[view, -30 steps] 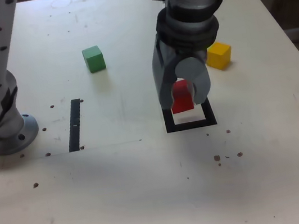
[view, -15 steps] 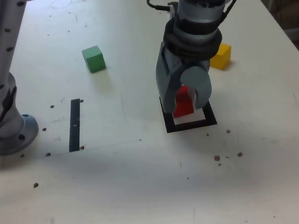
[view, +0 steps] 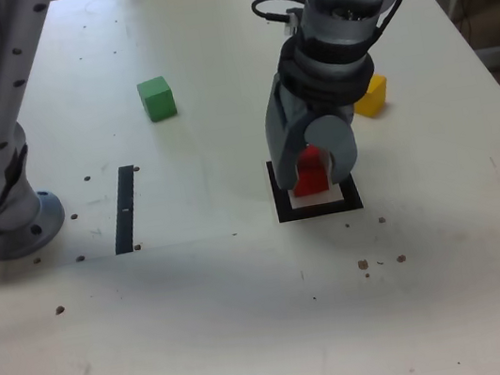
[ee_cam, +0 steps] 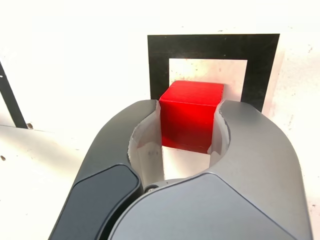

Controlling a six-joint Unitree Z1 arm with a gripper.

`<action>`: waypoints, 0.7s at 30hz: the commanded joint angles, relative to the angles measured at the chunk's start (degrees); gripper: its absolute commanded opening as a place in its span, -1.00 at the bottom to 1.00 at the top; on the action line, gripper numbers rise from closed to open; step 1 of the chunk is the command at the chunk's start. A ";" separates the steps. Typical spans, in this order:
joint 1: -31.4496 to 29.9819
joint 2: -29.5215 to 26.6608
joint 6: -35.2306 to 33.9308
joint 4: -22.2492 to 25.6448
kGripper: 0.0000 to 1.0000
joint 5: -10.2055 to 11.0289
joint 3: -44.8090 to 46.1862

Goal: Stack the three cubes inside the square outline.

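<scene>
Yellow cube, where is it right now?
The yellow cube sits on the table toward the exterior view's right, beyond the square outline and partly hidden behind the arm, away from the green cube.

Silver-grey arm [view: 349,0], black cable [view: 274,8]

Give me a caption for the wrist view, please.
Red cube between the gripper's fingers, over the square outline's white centre.

The arm and gripper [view: 311,163] stand over the square outline [view: 319,206], blocking it. The yellow cube [view: 370,96] looks partly masked; the green cube [view: 157,98] has bare table [view: 252,320] around.
</scene>
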 commanded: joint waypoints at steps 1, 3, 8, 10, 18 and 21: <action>0.12 0.30 0.10 0.01 0.10 -0.11 0.26; 0.12 0.22 0.00 0.08 0.32 -0.33 0.48; 0.12 -0.34 -0.70 0.57 0.93 -0.47 0.81; 0.12 -0.64 -0.87 1.04 0.99 -0.09 0.44; 0.12 -2.56 0.10 2.55 0.99 1.05 -0.77; 0.12 -3.45 0.44 3.62 0.99 1.44 -1.45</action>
